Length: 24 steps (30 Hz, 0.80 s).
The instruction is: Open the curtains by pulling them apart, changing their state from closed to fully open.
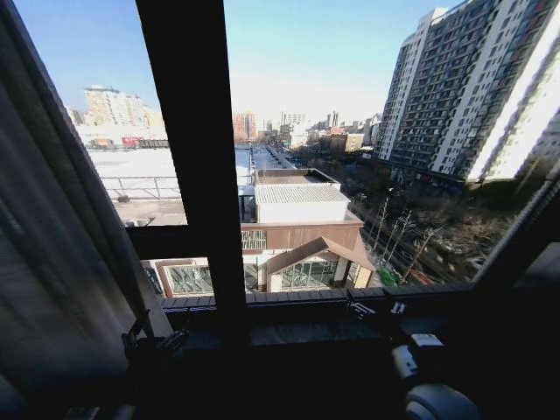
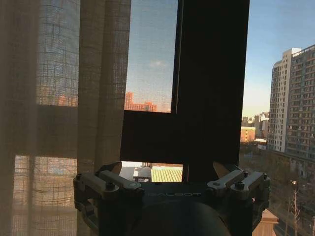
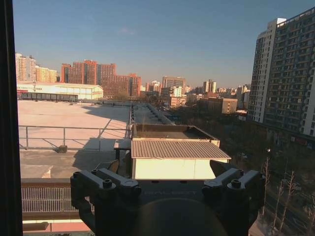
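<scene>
One of the curtains [image 2: 59, 113], a sheer cream panel with vertical pleats, hangs gathered beside the window, and buildings show through its weave. From the head it is the dark folded panel [image 1: 52, 262] along the left side. My left gripper [image 2: 167, 169] is open and holds nothing; it sits low near the sill [image 1: 157, 337], close to that panel's edge and apart from it. My right gripper [image 3: 167, 167] is open too, facing bare glass, low at the sill [image 1: 376, 308]. A dark slanted shape [image 1: 529, 236] fills the right edge; I cannot tell whether it is the other panel.
A thick dark vertical window bar [image 1: 192, 149] and a horizontal crossbar [image 1: 175, 241] divide the glass. The sill [image 1: 289, 297] runs under both grippers. City buildings, a flat roof and a tall tower lie outside.
</scene>
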{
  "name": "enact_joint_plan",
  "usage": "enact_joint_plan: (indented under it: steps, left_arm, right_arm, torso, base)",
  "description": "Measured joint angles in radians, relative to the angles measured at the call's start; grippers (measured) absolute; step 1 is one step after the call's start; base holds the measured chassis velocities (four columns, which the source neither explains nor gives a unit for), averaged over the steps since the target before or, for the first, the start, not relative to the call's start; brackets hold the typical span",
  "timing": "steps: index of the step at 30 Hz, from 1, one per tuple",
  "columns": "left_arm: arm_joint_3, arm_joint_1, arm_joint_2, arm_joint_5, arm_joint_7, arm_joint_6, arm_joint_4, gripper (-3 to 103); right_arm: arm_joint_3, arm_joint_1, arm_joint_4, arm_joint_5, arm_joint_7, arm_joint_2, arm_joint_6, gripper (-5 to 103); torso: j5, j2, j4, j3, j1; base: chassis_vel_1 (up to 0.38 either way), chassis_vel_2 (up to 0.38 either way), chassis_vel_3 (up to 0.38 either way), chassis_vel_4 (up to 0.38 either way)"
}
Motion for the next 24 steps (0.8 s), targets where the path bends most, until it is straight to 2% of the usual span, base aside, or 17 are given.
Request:
enact_joint_plan:
  steps: [8, 9, 12, 18, 24]
  left_arm:
    - [0.004, 0.000, -0.003, 0.013, -0.004, -0.002, 0.000, 100]
    - [0.004, 0.000, -0.002, 0.013, -0.008, -0.002, 0.000, 100]
    - [0.003, -0.006, 0.007, 0.010, -0.020, 0.004, 0.000, 100]
    - [0.010, -0.054, 0.074, -0.013, -0.031, 0.034, 0.006, 100]
    - [0.051, -0.152, 0.140, -0.021, -0.042, 0.070, 0.058, 100]
  right_arm:
    - [-0.003, -0.001, -0.010, -0.008, 0.003, 0.001, 0.026, 100]
    - [-0.004, -0.003, -0.011, -0.012, 0.003, 0.002, 0.027, 100]
    - [-0.008, -0.006, -0.011, -0.015, 0.003, 0.004, 0.029, 100]
    - [-0.012, -0.024, -0.004, -0.023, 0.007, 0.004, 0.040, 100]
    - [-0.015, -0.028, -0.009, -0.049, 0.008, 0.004, 0.074, 100]
  torso:
    - [0.0000, 0.000, -0.0002, 0.000, 0.000]
    - [-0.0010, 0.000, 0.0001, 0.000, 0.000]
    - [-0.0011, 0.000, 0.0002, 0.000, 0.000]
    - [0.0015, 0.000, -0.0002, 0.000, 0.000]
    - [0.0002, 0.000, 0.0001, 0.000, 0.000]
  base:
    - [0.334, 0.317, -0.310, -0.311]
    - [0.165, 0.206, -0.115, -0.167]
    - [0.105, 0.093, -0.093, -0.073]
    - [-0.006, -0.007, 0.009, 0.006]
    - [-0.032, -0.034, 0.034, 0.045]
